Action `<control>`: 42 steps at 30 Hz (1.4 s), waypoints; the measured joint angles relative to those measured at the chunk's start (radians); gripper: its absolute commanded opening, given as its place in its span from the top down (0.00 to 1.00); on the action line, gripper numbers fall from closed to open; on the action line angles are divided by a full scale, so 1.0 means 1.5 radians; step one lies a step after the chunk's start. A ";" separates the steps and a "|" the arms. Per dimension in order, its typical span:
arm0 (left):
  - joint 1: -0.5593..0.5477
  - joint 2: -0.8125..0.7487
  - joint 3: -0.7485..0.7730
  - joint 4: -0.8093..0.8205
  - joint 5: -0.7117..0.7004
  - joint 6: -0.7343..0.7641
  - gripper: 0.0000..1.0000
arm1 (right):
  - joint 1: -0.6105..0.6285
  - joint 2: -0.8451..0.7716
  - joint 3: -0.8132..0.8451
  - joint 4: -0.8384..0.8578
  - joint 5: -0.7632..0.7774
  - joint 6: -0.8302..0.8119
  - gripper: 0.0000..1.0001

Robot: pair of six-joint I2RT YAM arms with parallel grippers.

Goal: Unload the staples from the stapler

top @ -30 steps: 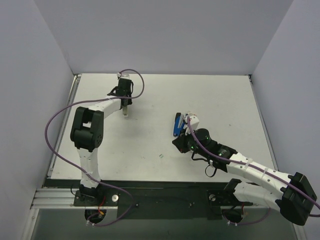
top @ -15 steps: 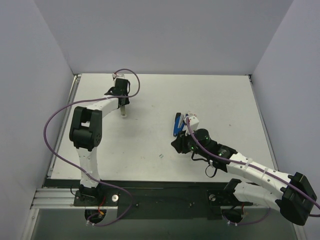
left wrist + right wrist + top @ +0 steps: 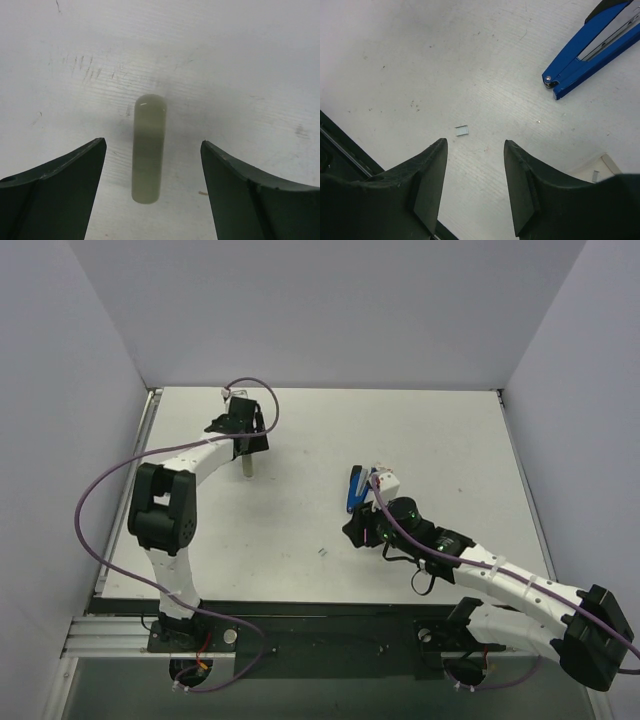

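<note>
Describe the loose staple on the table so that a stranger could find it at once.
Start at the white table, near its front edge. Left of the right gripper lies the staple. It is a tiny silvery bit, far smaller than the blue stapler behind it.

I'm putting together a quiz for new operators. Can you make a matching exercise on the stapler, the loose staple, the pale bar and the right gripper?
Things:
1. stapler
2. loose staple
3. pale bar
4. right gripper

Descriptions:
A. lies between the open fingers of the left gripper, touching neither
B. open, holding nothing
C. blue, hinged open, lying on the table
D. tiny and silvery, alone on the table ahead of the right gripper

Pairs: 1-C, 2-D, 3-A, 4-B
</note>
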 measured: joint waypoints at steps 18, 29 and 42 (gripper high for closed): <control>-0.127 -0.142 -0.067 0.004 0.152 -0.016 0.09 | -0.112 0.161 0.226 -0.151 0.130 0.073 0.42; -0.240 -0.309 -0.255 0.079 0.185 -0.076 0.09 | -0.196 0.313 0.307 -0.189 0.149 0.142 0.43; -0.279 -0.381 -0.435 0.182 0.194 -0.136 0.10 | -0.206 0.485 0.389 -0.194 0.166 0.217 0.47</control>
